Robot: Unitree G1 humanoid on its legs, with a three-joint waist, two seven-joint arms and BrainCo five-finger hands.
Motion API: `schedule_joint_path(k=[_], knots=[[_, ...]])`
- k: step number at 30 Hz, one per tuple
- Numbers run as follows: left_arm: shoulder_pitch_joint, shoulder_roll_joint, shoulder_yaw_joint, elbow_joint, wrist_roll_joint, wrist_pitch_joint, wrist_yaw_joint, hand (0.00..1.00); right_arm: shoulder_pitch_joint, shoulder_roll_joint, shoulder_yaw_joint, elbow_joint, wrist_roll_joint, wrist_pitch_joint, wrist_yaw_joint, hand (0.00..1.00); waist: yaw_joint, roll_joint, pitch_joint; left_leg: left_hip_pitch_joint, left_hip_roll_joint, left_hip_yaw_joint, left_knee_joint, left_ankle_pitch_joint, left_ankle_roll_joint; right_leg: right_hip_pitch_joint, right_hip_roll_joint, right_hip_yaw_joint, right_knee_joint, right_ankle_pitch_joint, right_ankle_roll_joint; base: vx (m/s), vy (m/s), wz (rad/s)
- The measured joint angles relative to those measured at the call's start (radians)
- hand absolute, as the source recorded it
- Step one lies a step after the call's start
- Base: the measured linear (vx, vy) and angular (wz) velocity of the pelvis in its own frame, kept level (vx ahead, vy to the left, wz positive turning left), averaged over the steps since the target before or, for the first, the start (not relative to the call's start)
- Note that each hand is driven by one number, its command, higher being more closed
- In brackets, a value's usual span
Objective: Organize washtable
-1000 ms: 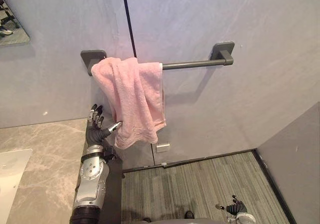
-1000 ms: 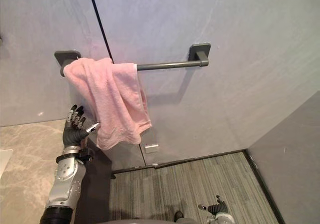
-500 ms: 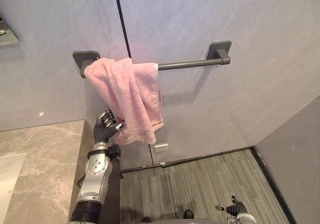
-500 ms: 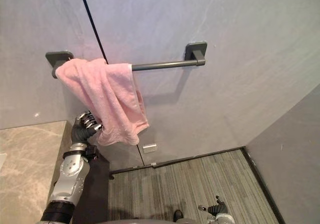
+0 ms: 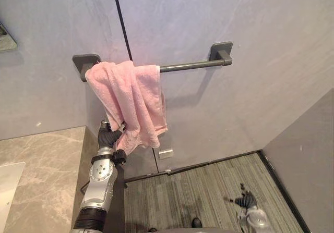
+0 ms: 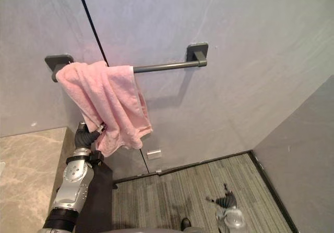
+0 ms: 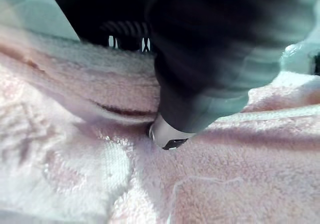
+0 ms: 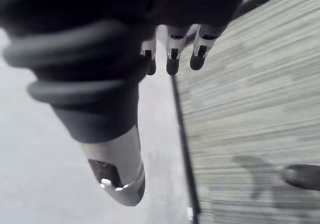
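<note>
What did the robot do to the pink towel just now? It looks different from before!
The left hand, open beside the pink towel a moment ago, moved in and closed on its lower edge, bunching it. The towel stays draped over the towel bar, and the right hand stays low over the floor, open.

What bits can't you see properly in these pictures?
- Left hand: the towel covers its fingertips in both eye views.
- Right hand: blurred in both eye views.
- White basin: cut off by the left eye view's edge.
- Rail: its left part lies under the towel.
</note>
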Motion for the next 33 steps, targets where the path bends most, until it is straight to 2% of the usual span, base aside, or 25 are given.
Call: schedule_joint_path(k=[6, 9, 13, 18, 20, 33], knots=[[0.007, -0.002, 0.013, -0.058, 0.000, -0.008, -0.001, 1.00, -0.007, -0.004, 0.021, -0.259, 0.022, -0.060, 0.011, 0.00, 0.008, -0.008, 0.000, -0.009, 0.001, 0.007, 0.002, 0.000, 0.000, -0.004, 0.001, 0.015, -0.002, 0.002, 0.002, -0.01, -0.004, -0.02], [0.010, -0.008, 0.012, -0.082, -0.010, -0.019, -0.003, 1.00, -0.021, -0.006, 0.065, -0.338, 0.043, -0.066, 0.028, 0.00, 0.010, -0.015, -0.003, -0.009, 0.002, 0.008, 0.004, 0.000, 0.000, -0.004, -0.001, 0.021, -0.002, 0.002, 0.002, 0.00, -0.006, -0.03], [0.038, -0.040, 0.002, -0.167, -0.044, -0.027, -0.042, 1.00, -0.082, -0.008, 0.135, -0.466, 0.095, -0.098, 0.052, 0.00, 0.012, -0.021, -0.002, -0.003, 0.002, 0.007, 0.005, 0.000, 0.000, -0.003, 0.000, 0.029, 0.002, 0.002, 0.002, -0.03, -0.012, -0.06], [0.047, -0.058, -0.001, -0.198, -0.052, -0.031, -0.044, 1.00, -0.181, -0.017, 0.176, -0.518, 0.135, -0.137, 0.068, 0.00, 0.025, -0.021, -0.002, 0.009, 0.005, 0.002, 0.006, 0.000, 0.000, 0.011, 0.002, 0.026, 0.005, 0.002, 0.002, -0.06, -0.020, 0.03], [0.047, -0.061, -0.011, -0.198, -0.056, -0.037, -0.044, 1.00, -0.207, -0.038, 0.198, -0.518, 0.153, -0.138, 0.067, 0.00, 0.037, -0.021, -0.002, 0.007, 0.006, -0.003, 0.008, 0.000, 0.000, 0.012, -0.001, 0.023, 0.005, 0.002, 0.002, -0.06, -0.024, 0.09], [0.054, -0.062, -0.036, -0.185, -0.080, -0.037, -0.065, 1.00, -0.356, -0.080, 0.253, -0.516, 0.221, -0.137, 0.066, 0.00, 0.049, -0.029, 0.001, -0.014, 0.004, -0.045, 0.017, 0.006, 0.001, 0.016, -0.001, -0.013, 0.005, 0.001, 0.001, -0.03, -0.019, 0.09]])
